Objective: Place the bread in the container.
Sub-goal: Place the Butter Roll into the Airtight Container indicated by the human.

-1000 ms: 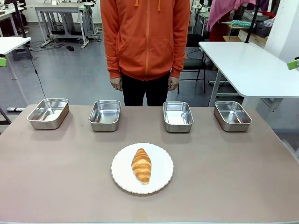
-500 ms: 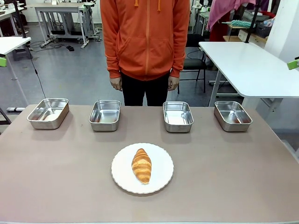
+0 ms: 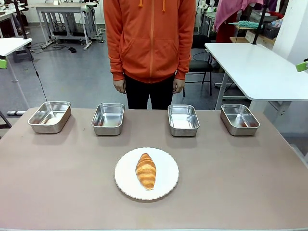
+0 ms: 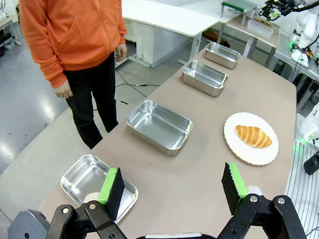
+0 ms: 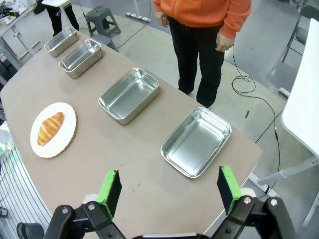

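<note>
The bread [image 3: 146, 170], a golden-brown croissant, lies on a round white plate [image 3: 166, 185] at the near middle of the table; it also shows as the bread [image 4: 253, 136] in the left wrist view and the bread [image 5: 50, 128] in the right wrist view. Several alike steel containers stand in a row along the far side: container [image 3: 49, 116], container [image 3: 108, 119], container, container [image 3: 183, 120]. My left gripper [image 4: 172, 189] hangs open high above the left end, empty. High over the right end hangs my right gripper [image 5: 168, 191], open and empty too.
A person in an orange hoodie [image 3: 150, 38] stands at the far edge, hands [image 3: 120, 86] down at the sides. A white table [image 3: 260, 70] stands beyond the right corner. Bare tabletop surrounds the plate.
</note>
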Available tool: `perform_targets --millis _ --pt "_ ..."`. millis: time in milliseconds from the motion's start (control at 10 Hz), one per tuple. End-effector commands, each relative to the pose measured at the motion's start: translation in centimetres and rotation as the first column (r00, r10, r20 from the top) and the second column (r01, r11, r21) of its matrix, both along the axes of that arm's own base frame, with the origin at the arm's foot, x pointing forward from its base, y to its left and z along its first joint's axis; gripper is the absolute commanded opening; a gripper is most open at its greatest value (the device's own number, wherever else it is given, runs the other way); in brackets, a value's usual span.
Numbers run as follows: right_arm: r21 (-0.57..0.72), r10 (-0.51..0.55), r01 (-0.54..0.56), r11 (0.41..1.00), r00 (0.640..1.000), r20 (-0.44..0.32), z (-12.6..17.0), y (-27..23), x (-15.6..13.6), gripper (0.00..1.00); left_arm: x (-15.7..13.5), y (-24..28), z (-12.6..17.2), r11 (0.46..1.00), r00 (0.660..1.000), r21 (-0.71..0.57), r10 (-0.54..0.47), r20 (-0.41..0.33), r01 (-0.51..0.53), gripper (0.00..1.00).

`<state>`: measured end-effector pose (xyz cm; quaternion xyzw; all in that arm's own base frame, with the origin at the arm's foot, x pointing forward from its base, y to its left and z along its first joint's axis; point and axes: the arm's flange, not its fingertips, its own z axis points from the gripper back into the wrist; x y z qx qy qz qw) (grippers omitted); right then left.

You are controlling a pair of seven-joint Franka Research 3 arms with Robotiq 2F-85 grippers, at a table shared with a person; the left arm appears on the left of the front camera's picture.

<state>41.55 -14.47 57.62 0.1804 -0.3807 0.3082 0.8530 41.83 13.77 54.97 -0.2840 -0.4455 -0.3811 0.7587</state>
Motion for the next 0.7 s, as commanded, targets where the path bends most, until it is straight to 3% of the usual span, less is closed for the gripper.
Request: perform_targets --millis 0,600 --pt "0.018 0.006 -0.006 1.0 1.0 0.015 0.01 0.06 0.09 1.0 -0.05 -0.03 0.02 1.0 1.0 0.0 -0.007 0.008 0.007 1.0" --pt "0.018 0.006 -0.006 1.0 1.0 0.015 0.01 0.06 0.09 1.0 -0.05 -0.03 0.02 1.0 1.0 0.0 -0.007 0.008 0.007 1.0"
